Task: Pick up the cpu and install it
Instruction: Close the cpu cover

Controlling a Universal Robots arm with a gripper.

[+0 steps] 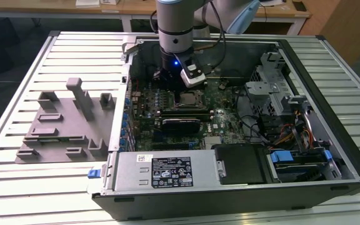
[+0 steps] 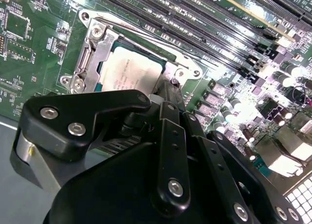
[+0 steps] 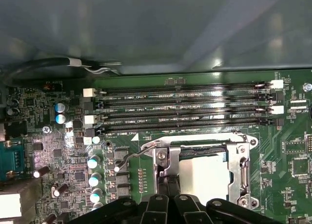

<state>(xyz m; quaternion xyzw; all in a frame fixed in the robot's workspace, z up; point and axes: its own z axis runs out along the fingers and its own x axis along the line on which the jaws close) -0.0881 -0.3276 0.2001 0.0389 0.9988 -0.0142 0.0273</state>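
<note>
**Chip in its socket, claw at the frame's edge**

The chip [image 3: 204, 175] is lying flat inside the socket's metal frame [image 3: 242, 170], its pale top showing through the frame's window in both wrist views. I am holding my claw [image 3: 168, 182] just beside it, fingers pressed together and gripping nothing. The tips are sitting at the frame's side, near where the wire lever [image 3: 130, 157] meets it — touching or just above, I cannot tell. The lever's free end is sticking out away from the frame, so I am judging the socket not yet locked.

Beyond the frame the long memory slots [image 3: 185, 109] are running side by side. Around them the green board [image 3: 287, 131] is lying in the open computer case [image 1: 230, 199].

To do this well I am keeping every move small and straight — no sideways shove on the frame and no fingertip on the chip's top. I am pressing only on metal meant to take it, since a tilted chip could bend the contacts beneath.
</note>
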